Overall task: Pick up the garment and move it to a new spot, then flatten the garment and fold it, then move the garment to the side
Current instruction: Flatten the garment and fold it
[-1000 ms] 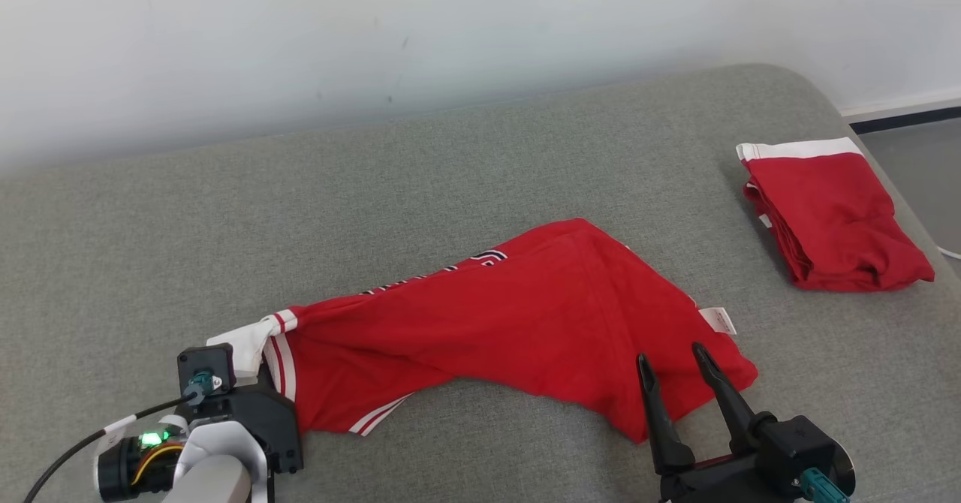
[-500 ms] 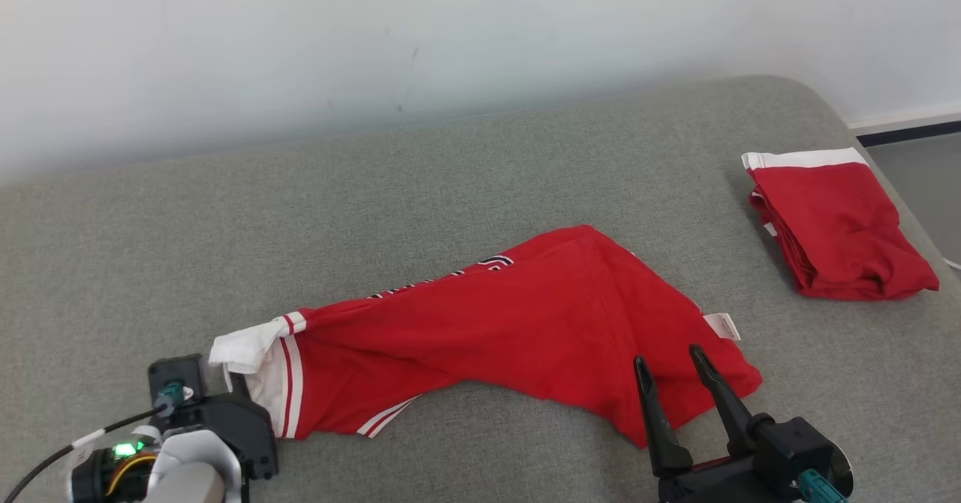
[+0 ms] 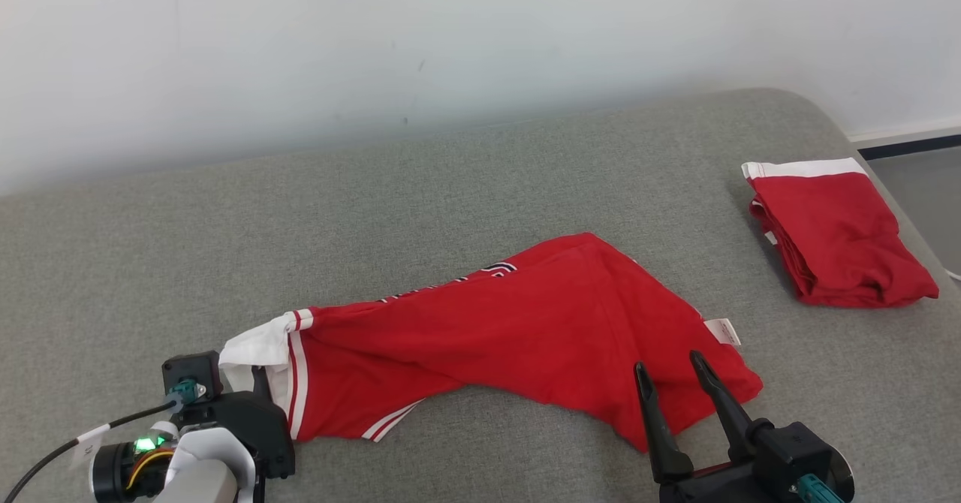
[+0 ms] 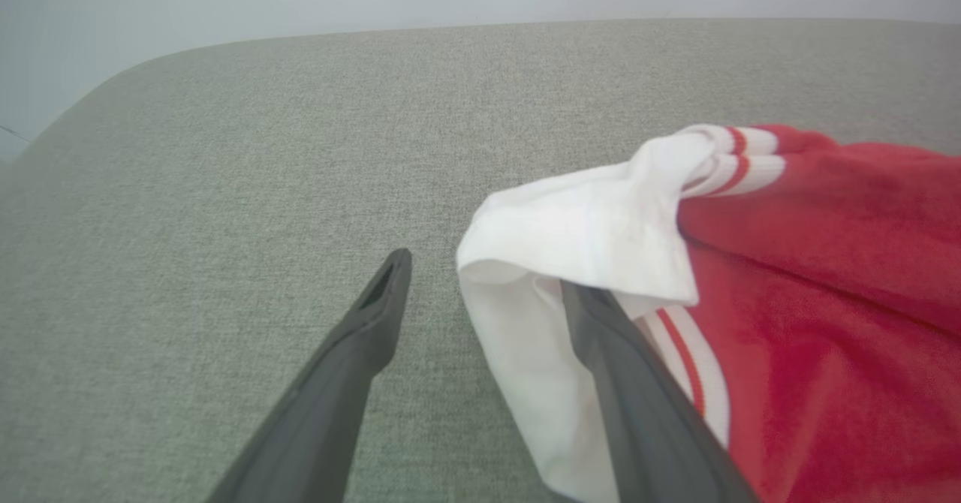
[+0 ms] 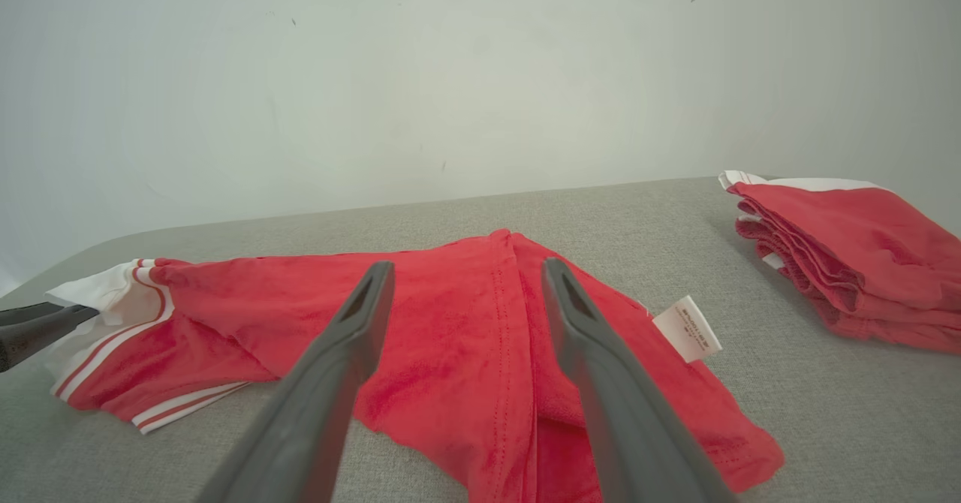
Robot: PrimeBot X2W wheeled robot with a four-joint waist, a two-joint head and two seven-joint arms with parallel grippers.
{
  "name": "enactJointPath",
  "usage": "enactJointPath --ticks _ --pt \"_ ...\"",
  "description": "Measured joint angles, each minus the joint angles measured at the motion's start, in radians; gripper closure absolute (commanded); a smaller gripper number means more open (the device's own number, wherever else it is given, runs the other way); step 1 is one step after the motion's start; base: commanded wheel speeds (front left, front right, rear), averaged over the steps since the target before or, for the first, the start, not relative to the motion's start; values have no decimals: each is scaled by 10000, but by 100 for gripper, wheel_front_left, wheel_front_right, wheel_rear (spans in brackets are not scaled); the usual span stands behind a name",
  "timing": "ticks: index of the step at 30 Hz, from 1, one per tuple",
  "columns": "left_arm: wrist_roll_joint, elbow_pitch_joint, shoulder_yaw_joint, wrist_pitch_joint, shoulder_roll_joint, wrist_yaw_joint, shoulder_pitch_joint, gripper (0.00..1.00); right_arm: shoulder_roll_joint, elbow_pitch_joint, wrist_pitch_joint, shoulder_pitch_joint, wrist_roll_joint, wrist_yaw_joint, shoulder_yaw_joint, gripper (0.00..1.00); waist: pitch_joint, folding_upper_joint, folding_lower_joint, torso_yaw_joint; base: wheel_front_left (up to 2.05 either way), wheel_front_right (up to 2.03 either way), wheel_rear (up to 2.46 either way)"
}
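Grippers both open, nothing held. Left gripper (image 4: 486, 274) has its fingers spread wide at the white sleeve end (image 4: 585, 233) of the red jersey (image 3: 525, 323): one finger is on bare grey cushion (image 3: 450, 188), and the other has its tip tucked under the white fold, so the jaws straddle the cloth edge without pinching it. Right gripper (image 3: 667, 362) also has its fingers apart, low over the jersey's near right corner, just beside the white care label (image 3: 722, 331). Can't tell whether the tips touch the fabric. The jersey lies across the middle of the cushion as a long, bunched strip. The striped cuff is at the robot's left and a peak of fabric is pushed up toward the wall (image 3: 450, 37), with some dark lettering partly hidden in a crease. A folded red garment (image 3: 833, 240) sits well apart at the far right edge of the cushion and looks like a separate, finished piece. Progress, judged from the layout: the jersey is not flat, not folded and not set aside, so most of the task is left. Whether the first relocation is done can't be told from this. With both grippers at opposite ends, the step in hand looks like a two-corner grab to lift or stretch it out.
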Motion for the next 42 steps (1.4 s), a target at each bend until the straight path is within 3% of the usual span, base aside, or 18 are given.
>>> enactJointPath --ticks 6,7,8,9,10,20,28,32,37,42 --pt "-52 -69 -40 -2 -54 -117 -208 0 0 -40 12 -1 0 0 25 0 43 0 0 28 0 0 0" --pt "-52 -86 -61 13 -48 -196 -306 4 0 -40 12 -4 0 0 38 0 54 0 0 22 0 0 0" --pt "-52 -100 -84 44 -50 -291 -391 51 0 -40 12 -9 0 0 59 0 64 0 0 11 0 0 0" --pt "-52 -119 -98 44 -48 -368 -456 71 0 -46 12 -16 0 0 79 0 74 0 0 -3 0 0 0" --pt "-52 -125 -119 75 -46 -441 -506 100 0 -50 12 -21 0 0 82 0 83 0 0 -21 0 0 0" --pt "-119 -263 -42 73 25 -502 -980 100 0 -61 -4 -22 0 0 15 0 140 0 0 -136 0 0 0" --pt "25 -1220 79 -320 132 -431 -1764 100 0 -59 -8 -27 4 0 -90 0 149 0 0 3 0 0 0" --pt "117 -1569 -203 71 182 -449 -1786 100 0 -58 198 -127 -4 0 -117 0 140 0 -1 -6 0 0 0" --pt "144 -2297 -368 259 527 -205 -719 100 -6 -495 1703 -504 176 0 -483 0 351 0 0 -74 0 0 0" --pt "215 -3340 -433 222 635 226 5 100 -380 -1603 4719 -1565 477 0 -828 0 653 0 0 36 0 0 0"
